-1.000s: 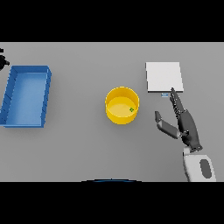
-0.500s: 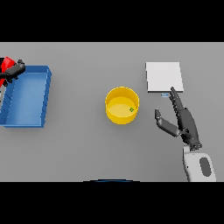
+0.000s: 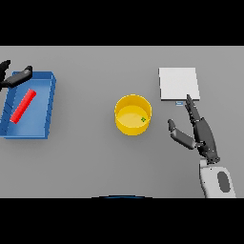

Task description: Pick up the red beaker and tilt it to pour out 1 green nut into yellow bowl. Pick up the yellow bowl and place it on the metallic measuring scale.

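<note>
Quick count of what was on the grey table point(image 3: 86, 157): one red beaker point(image 3: 24, 106), one blue tray point(image 3: 44, 127), one yellow bowl point(image 3: 133, 114), one green nut point(image 3: 143, 119) and one metallic measuring scale point(image 3: 178, 83), plus two hands. The red beaker was lying on its side, slanted, inside the blue tray at the left of the frame, so not upright at all. The yellow bowl sat near the middle of the frame, and the single green nut was inside it, toward its right side. The scale was a plain pale square at the upper right, well apart from the bowl, with a tiny bluish bit at its lower edge that I couldn't read; no labels or writing anywhere that I could make out. The right hand point(image 3: 202, 136) was at the lower right, just below the scale and to the right of the bowl, fingers straight and spread with the thumb sticking out toward the bowl, holding nothing. The left hand point(image 3: 14, 78) poked in at the upper left edge over the tray's top rim, fingers looking loose and not wrapped around anything.
</note>
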Motion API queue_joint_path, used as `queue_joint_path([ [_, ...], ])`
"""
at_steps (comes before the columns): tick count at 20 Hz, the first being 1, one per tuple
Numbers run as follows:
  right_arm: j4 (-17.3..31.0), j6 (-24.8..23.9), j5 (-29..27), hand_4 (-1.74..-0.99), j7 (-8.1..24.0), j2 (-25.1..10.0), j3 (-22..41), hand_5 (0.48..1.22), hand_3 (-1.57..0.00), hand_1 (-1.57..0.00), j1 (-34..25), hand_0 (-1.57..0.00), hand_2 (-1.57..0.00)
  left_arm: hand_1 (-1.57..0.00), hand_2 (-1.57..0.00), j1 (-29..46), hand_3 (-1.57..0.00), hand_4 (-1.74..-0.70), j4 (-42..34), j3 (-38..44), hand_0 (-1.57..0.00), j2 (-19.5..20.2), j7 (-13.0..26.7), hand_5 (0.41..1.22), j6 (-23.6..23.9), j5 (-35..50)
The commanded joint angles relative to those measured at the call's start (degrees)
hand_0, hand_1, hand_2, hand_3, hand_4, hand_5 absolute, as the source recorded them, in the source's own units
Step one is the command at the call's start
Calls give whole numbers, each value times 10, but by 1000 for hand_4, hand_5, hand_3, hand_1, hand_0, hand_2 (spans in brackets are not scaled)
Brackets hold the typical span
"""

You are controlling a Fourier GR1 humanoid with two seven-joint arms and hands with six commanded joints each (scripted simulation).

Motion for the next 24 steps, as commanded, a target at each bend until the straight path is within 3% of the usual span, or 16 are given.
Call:
queue_joint_path([
  [1,0,-1,2,-1305,-1,0,0,717,1,1,0,1,1,-111,-99,-1,-61,-760,1,-4,-131,1,0,655,0,-4],
  [5,-9,1,4,-1277,11,-1,5,704,1,1,0,1,1,-45,-40,12,-25,-730,-5,-9,-53,-4,-16,661,36,-20],
  [8,-14,-20,71,-1222,48,-18,29,662,1,1,-23,1,1,-22,-20,9,-12,-718,-7,-4,-27,-9,-25,675,47,-19],
  [10,-8,18,67,-1167,24,-41,41,672,1,1,-55,-13,1,-14,-12,5,-7,-720,-5,-1,-17,-13,-29,685,52,-18],
  [12,4,57,73,-1202,10,-65,56,683,1,1,-92,-8,1,-9,-8,3,-4,-726,-10,0,-10,-13,-32,700,53,-16],
  [15,25,90,138,-1260,15,-109,100,656,1,1,-143,-3,1,-4,-3,7,-2,-739,-12,0,-5,-10,-33,709,55,-14],
  [18,40,112,205,-1234,8,-144,147,627,1,1,-189,-1,1,-2,-1,12,0,-746,-21,5,-2,-7,-42,709,58,-9],
  [24,81,168,269,-1231,-23,-168,220,625,1,1,-269,0,1,0,0,13,1,-755,-5,8,0,-17,-55,716,57,-4],
])
